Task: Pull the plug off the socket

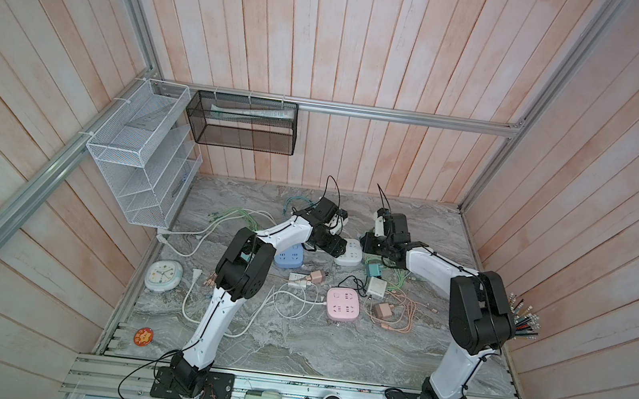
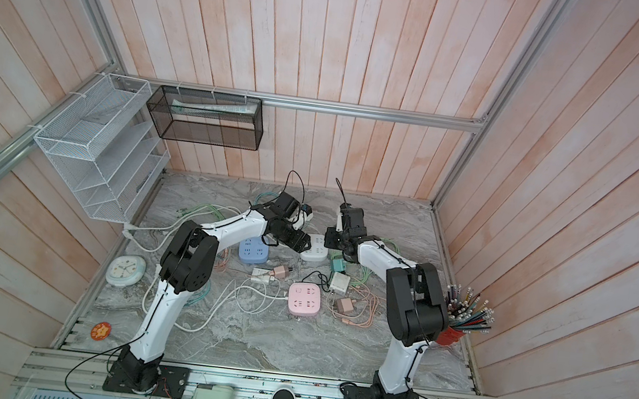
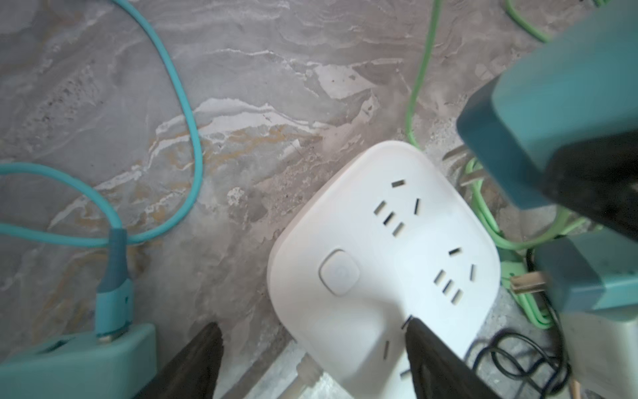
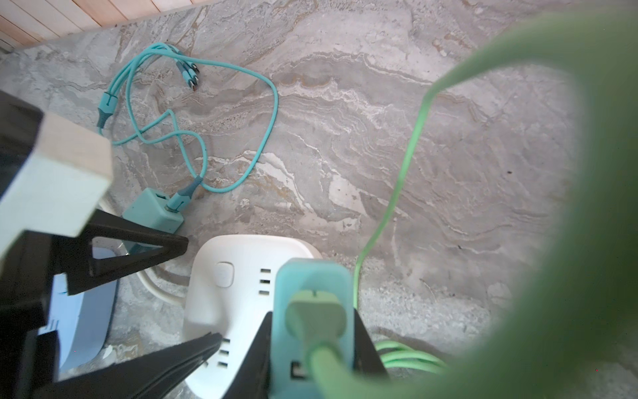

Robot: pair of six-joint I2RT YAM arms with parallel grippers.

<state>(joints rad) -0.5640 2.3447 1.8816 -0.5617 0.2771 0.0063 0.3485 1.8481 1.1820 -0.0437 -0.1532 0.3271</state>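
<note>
A white square power socket (image 3: pixel 379 259) lies flat on the grey marble table (image 1: pixel 290 343), in the far centre between the two arms. Its slots all look empty. The teal plug (image 4: pixel 312 286) sits at the socket's right edge, clamped between the closed jaws of the right gripper (image 4: pixel 316 345). A green cable (image 4: pixel 397 193) trails from the plug toward the far side. In the left wrist view the plug's bare metal prongs hang clear of the socket, so it appears to be out already. The left gripper (image 3: pixel 312 324) is spread open with nothing between its fingers. One fingertip (image 3: pixel 424 342) rests on the socket's top, probably to pin it down so it does not lift with the plug. No brand, label or writing can be read on the socket or the plug; the socket shows only a blank rounded button. To the socket's far left lies a second teal charger (image 4: pixel 152 210) with a looped teal cable (image 4: pixel 241 165). A blue socket (image 1: pixel 288 256) lies to the near left and a pink socket (image 1: pixel 342 303) nearer still, both among loose cables. A small clock (image 1: pixel 163 274) lies at the table's left edge, its face too small to read.
</note>
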